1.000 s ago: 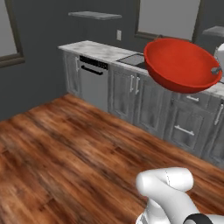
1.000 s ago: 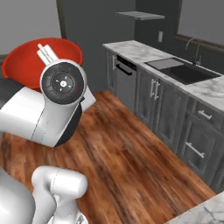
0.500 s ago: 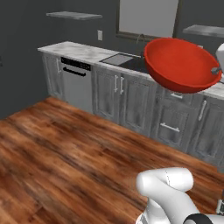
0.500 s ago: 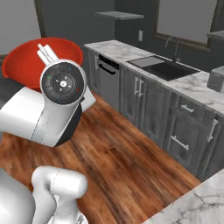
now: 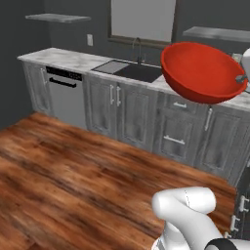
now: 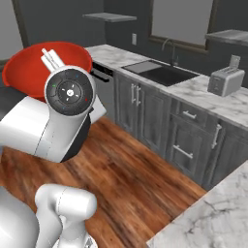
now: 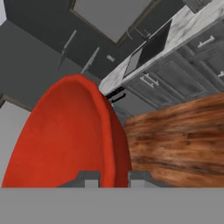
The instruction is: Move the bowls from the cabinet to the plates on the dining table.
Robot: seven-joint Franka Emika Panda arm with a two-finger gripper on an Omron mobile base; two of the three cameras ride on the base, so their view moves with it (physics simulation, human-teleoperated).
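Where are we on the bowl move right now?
Done: the glossy red round bowl is out of the cabinet. In hand: the two-finger gripper is shut on its rim, carrying it in the air past the grey sink counter. Left: setting it on a plate; no plates, dining table or brown bowl are in sight here.

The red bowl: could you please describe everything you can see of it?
The red bowl is round, smooth and glossy bright red, seemingly empty. It hangs tilted in the air above the wood floor, in front of the sink counter. The gripper is shut on its rim, one finger inside the wall and one outside. Nothing else touches it.
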